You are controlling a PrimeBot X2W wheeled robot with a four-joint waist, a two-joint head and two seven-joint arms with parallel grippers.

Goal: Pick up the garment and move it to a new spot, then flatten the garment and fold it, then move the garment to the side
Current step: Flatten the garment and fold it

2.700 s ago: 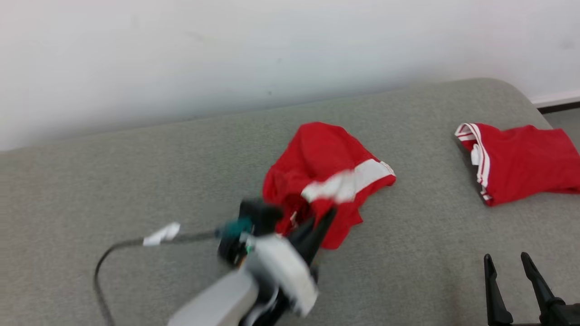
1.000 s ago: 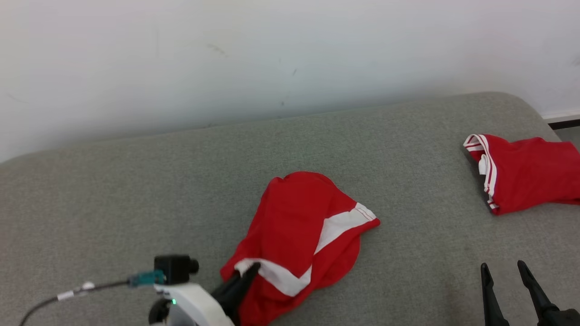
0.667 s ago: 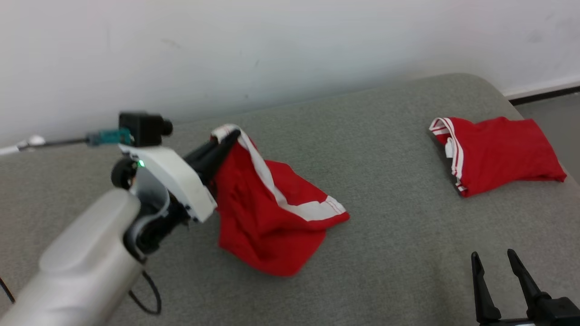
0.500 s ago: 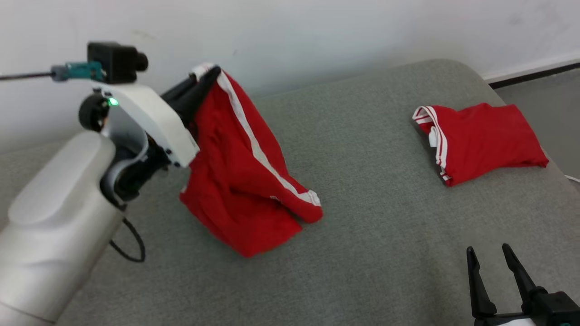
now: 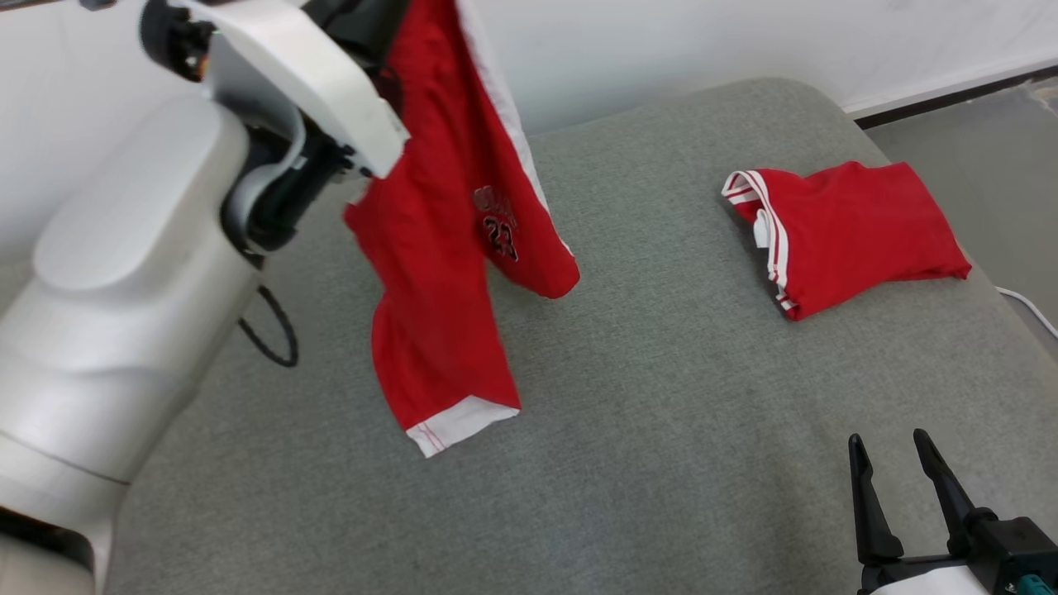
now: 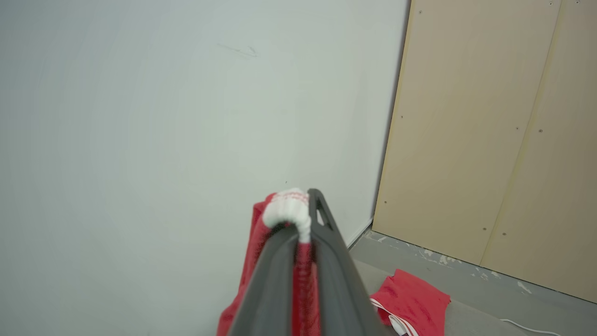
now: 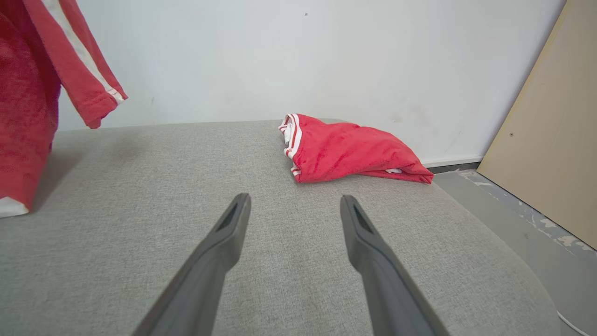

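The garment is a pair of red shorts with white trim and a dark printed number. It hangs in the air above the grey cushion, one white-hemmed leg dangling lowest. My left gripper is shut on its white waistband, raised high at the upper left of the head view. The hanging cloth also fills the left edge of the right wrist view. My right gripper stands open low at the right, above bare cushion, holding nothing; in its own wrist view the gripper shows two spread fingers.
A second red garment with white stripes lies folded near the cushion's far right edge, also seen as the folded red garment. A white wall runs behind. A wooden panel and grey floor lie to the right. A black cable loops by my left arm.
My left gripper has lifted the shorts off the cushion, up and to the left; they now hang unfurled. The head camera has also shifted. The right gripper has stayed open.
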